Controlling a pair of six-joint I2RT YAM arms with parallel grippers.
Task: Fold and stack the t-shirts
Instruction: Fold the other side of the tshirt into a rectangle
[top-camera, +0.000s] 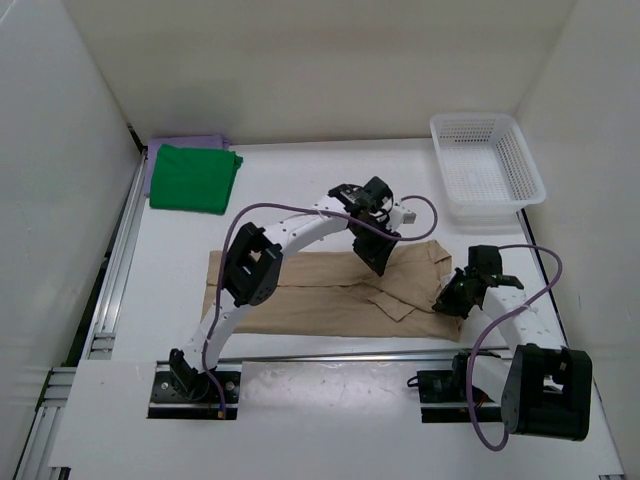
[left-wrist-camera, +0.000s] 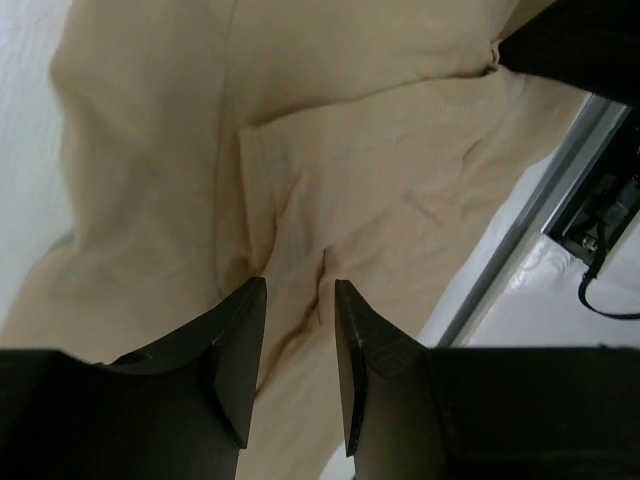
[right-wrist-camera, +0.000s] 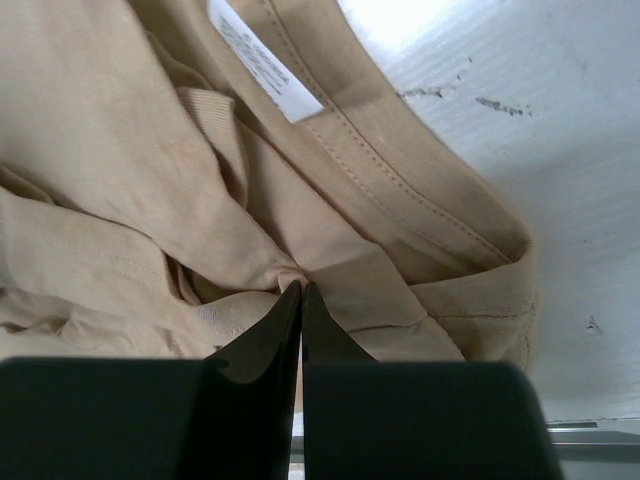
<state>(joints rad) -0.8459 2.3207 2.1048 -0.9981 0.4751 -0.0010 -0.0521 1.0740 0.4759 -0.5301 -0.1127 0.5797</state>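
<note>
The tan t-shirt (top-camera: 300, 300) lies spread across the middle of the table, its right end bunched. My left gripper (top-camera: 375, 255) hovers low over the shirt's upper middle. In the left wrist view its jaws (left-wrist-camera: 300, 283) stand apart above a crease in the tan t-shirt (left-wrist-camera: 350, 150), clamping nothing. My right gripper (top-camera: 452, 298) is at the shirt's right end. It (right-wrist-camera: 301, 284) is shut on a pinch of the tan t-shirt (right-wrist-camera: 120, 150) near the collar and white label (right-wrist-camera: 265, 65). A folded green t-shirt (top-camera: 195, 178) rests on a lavender t-shirt (top-camera: 185, 145) at the back left.
A white mesh basket (top-camera: 487, 165) stands at the back right. A metal rail (top-camera: 112, 275) runs along the table's left side and another (top-camera: 330, 355) along the front, just below the shirt. White walls enclose the table on three sides.
</note>
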